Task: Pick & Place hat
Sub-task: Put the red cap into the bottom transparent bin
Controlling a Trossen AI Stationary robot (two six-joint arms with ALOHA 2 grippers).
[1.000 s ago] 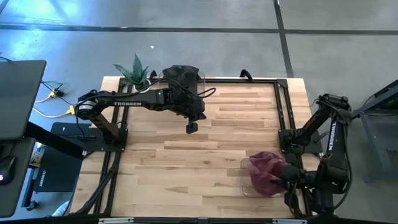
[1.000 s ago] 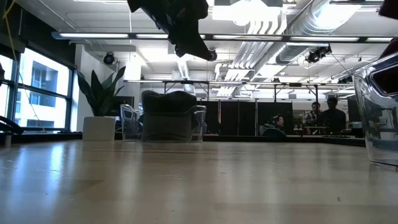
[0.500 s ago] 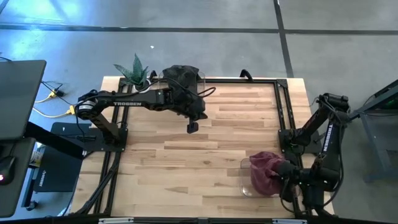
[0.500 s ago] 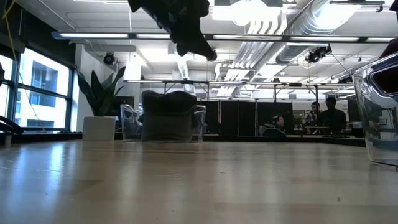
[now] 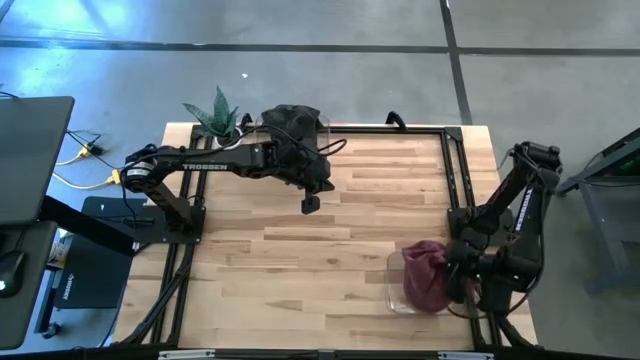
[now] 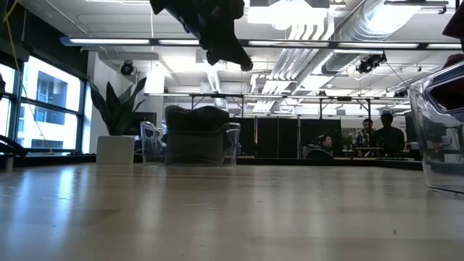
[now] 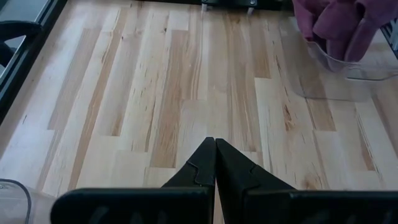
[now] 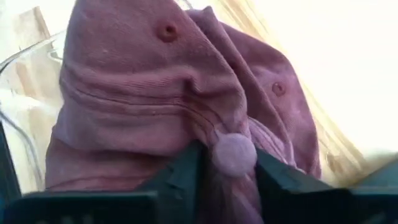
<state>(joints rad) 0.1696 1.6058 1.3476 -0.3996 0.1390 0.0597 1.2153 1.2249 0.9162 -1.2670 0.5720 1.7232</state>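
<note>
A maroon hat [image 5: 424, 275] sits in a clear tub [image 5: 393, 300] near the table's near right corner; it fills the right wrist view [image 8: 149, 93]. My right gripper [image 5: 455, 276] is at the hat's right side, partly open. A black hat [image 5: 291, 124] rests in another clear tub [image 6: 196, 135] at the far edge. My left gripper [image 5: 309, 204] hangs shut and empty above the table just in front of that tub, also seen high up in the low view [image 6: 230, 49] and in its wrist view [image 7: 215, 143]. My right gripper is opening at the maroon hat's crown, with the top button [image 8: 233, 154] and the cloth around it between the two fingers [image 8: 186, 169]. The fingers come from the table's right. The hat's lower part stays inside the clear tub.
A potted plant [image 5: 220, 113] stands at the far left corner beside the black hat's tub. A black frame rail [image 5: 447, 180] runs along the table's sides. Bare wood [image 5: 340, 240] lies between the two tubs. People stand in the room beyond the table [image 6: 388, 130].
My right arm has moved its wrist down and toward the far edge while its gripper stays at the maroon hat. The hat's top has been pulled slightly, with its body staying in the tub.
</note>
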